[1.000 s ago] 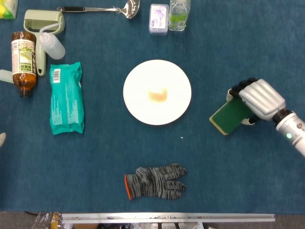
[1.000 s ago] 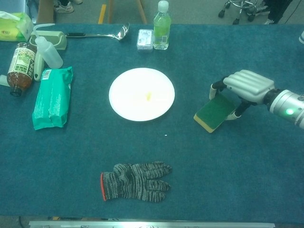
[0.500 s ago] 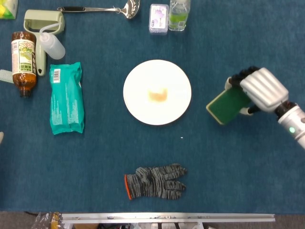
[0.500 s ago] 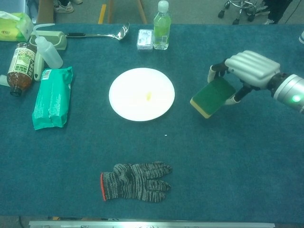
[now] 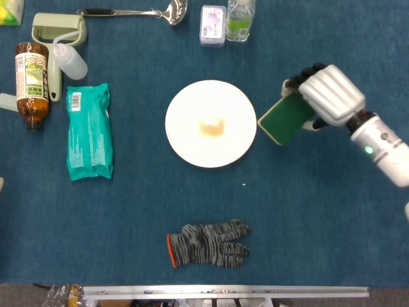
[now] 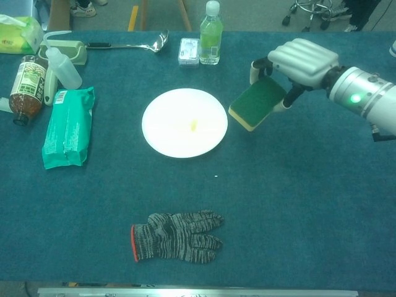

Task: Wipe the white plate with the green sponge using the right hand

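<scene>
One right hand [image 5: 327, 94] gripping one green sponge [image 5: 285, 118], just beside one white plate [image 5: 185, 141]; one glove [image 5: 208, 244].

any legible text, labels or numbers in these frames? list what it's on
No text can be read.
Brown bottle: printed label, too blurred.
Teal packet: white barcode sticker, digits too small.
Clear bottle: green label, blurred.
Small white box: printing, unreadable.
Green sponge, white plate, glove: none visible.

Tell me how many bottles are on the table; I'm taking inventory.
3: a brown bottle and a white squeeze bottle at far left, and a clear green-labelled bottle at the far edge. None seems hidden.
</scene>
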You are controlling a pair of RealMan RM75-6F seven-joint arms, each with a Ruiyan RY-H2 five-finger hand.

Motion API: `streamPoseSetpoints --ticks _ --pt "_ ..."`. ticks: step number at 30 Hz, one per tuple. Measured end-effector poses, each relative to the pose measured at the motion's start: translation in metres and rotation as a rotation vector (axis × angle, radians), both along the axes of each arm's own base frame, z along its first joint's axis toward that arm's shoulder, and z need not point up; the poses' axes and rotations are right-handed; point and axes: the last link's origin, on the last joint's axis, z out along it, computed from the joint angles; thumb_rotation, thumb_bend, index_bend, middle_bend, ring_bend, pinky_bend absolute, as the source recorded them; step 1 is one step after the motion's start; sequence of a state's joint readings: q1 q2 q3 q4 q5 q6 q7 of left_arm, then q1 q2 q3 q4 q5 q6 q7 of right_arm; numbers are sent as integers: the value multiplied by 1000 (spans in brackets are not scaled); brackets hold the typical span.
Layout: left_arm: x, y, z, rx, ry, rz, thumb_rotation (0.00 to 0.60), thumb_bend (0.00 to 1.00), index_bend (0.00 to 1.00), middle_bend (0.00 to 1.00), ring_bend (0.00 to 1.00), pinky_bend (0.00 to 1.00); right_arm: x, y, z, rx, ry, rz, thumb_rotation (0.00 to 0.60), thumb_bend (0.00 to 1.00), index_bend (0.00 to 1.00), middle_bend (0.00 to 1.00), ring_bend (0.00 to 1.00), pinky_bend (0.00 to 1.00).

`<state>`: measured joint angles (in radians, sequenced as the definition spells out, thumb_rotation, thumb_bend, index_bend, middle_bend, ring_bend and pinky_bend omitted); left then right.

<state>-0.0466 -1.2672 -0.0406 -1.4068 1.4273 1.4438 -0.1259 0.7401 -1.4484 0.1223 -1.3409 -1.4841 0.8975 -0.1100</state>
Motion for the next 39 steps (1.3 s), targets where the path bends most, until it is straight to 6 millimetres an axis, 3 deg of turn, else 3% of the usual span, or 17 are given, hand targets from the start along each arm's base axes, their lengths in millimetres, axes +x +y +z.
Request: streamPoseSetpoints --ticks 25,39 --pt "-8 -1 -5 -24 -14 12 600 208 297 43 0 204 60 -23 -42 45 34 78 600 80 473 496 390 376" --pt "-17 -2 -10 -38 -34 33 600 208 296 44 0 204 70 -33 -83 95 39 45 600 81 473 495 390 376"
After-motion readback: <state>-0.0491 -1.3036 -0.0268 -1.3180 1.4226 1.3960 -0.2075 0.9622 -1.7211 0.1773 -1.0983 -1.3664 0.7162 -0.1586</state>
